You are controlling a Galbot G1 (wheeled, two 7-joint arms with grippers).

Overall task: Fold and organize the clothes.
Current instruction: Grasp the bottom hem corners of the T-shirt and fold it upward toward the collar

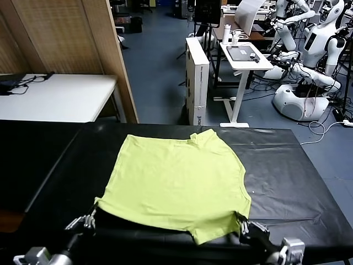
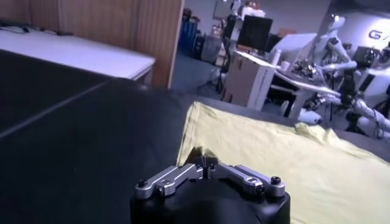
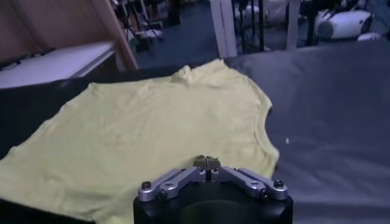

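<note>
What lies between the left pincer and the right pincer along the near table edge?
The near side of the T-shirt spans from the left pincer to the right pincer, each shut on a corner. The head view shows it.

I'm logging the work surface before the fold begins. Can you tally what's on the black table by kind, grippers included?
Lime yellow-green T-shirt: 1
Grippers pinching the shirt's near edge, left gripper and right gripper: 2
Black table underneath: 1
Total: 4
</note>
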